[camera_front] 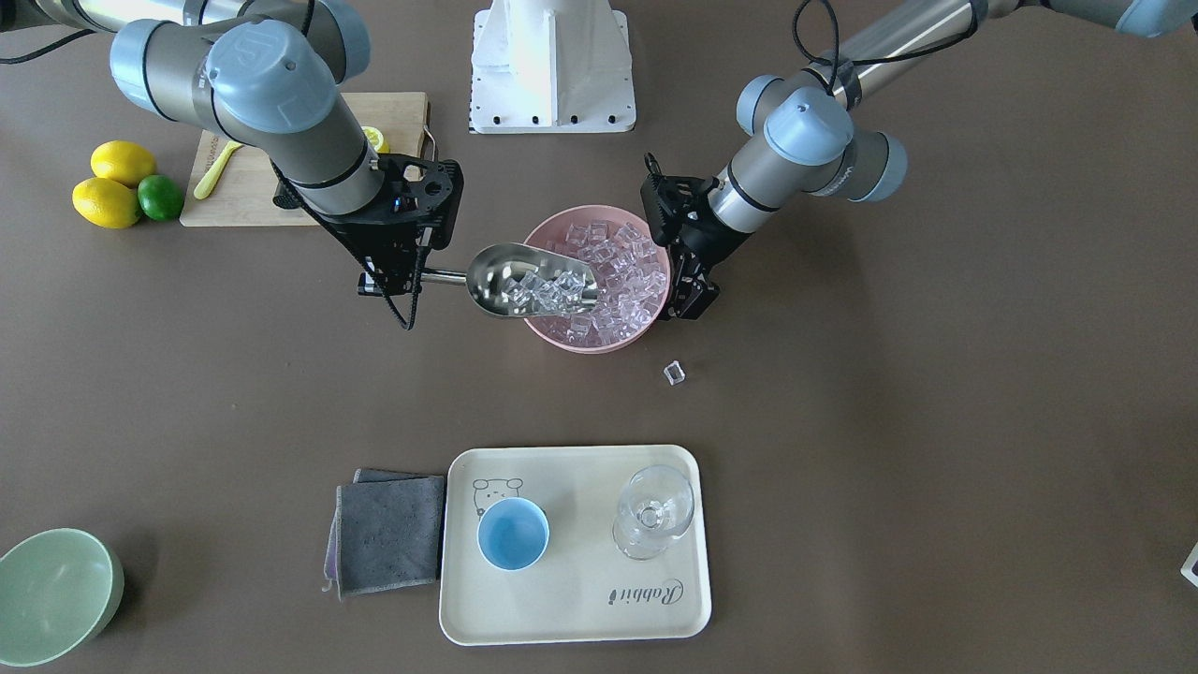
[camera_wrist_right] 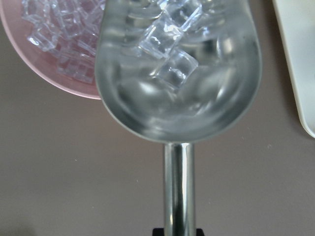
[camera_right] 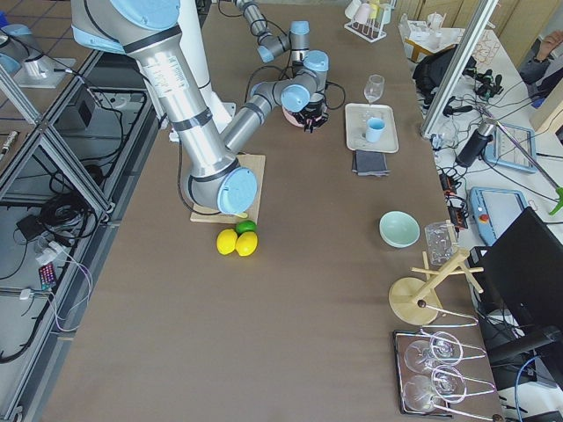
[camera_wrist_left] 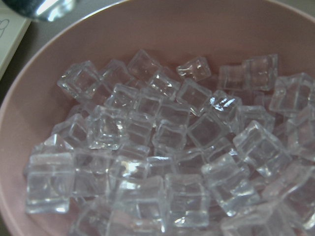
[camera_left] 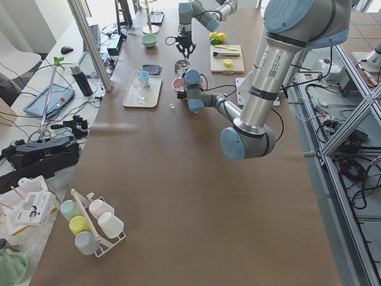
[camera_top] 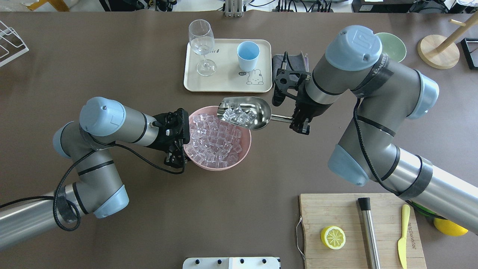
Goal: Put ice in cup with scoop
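My right gripper (camera_front: 393, 278) (camera_top: 300, 120) is shut on the handle of the steel scoop (camera_front: 529, 279) (camera_top: 244, 112) (camera_wrist_right: 177, 88). It holds the scoop level, above the edge of the pink bowl (camera_front: 580, 344) (camera_top: 220, 168). Several ice cubes (camera_wrist_right: 167, 49) lie in the trough. The bowl is full of ice (camera_wrist_left: 162, 147) (camera_top: 213, 142). My left gripper (camera_front: 690, 301) (camera_top: 176, 160) sits at the bowl's rim on the other side and is open. The light-blue cup (camera_front: 513, 534) (camera_top: 248, 55) stands empty on the cream tray (camera_front: 580, 599) (camera_top: 224, 84).
One loose ice cube (camera_front: 674, 373) lies on the table by the bowl. A stemmed glass (camera_front: 653, 510) shares the tray; a grey cloth (camera_front: 388, 534) lies beside it. There is also a green bowl (camera_front: 51, 594), a cutting board (camera_top: 336, 213) with half a lemon, and whole lemons (camera_front: 112, 183).
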You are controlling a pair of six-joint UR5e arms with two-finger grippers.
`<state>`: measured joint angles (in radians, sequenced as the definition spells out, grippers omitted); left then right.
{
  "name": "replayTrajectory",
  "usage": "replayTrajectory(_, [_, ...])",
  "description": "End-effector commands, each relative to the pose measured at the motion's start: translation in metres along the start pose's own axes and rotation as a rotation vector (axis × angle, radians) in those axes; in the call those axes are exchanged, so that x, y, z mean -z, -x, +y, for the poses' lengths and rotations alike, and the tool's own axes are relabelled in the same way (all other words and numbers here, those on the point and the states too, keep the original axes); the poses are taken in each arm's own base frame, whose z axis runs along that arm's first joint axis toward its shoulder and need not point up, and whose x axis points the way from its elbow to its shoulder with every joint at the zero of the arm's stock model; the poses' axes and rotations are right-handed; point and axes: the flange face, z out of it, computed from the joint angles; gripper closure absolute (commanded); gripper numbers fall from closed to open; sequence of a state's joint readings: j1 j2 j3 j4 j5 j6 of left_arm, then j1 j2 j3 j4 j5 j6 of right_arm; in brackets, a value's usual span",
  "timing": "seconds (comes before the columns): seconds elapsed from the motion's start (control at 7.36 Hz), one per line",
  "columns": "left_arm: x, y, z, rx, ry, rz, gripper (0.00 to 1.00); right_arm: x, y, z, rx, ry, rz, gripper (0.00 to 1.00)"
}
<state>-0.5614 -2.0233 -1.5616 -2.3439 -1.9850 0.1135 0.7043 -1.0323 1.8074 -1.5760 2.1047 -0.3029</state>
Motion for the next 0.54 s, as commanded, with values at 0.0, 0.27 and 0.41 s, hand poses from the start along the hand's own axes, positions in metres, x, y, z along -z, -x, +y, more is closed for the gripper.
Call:
replayTrajectory(0.0, [0.001, 0.000, 0.001, 0.002, 0.000, 0.011, 0.01, 0.033, -0.033, 0.032, -0.285, 0.080, 0.039, 1.00])
replayTrajectory(0.27, [0.013, 0.012, 0.022, 0.020, 0.009, 0.036, 0.01, 0.036, -0.054, 0.047, -0.489, 0.114, 0.083, 1.00])
replayTrajectory(0.41, [0.021, 0.020, 0.034, 0.033, 0.017, 0.035, 0.01, 0.031, -0.069, 0.054, -0.562, 0.134, 0.099, 1.00])
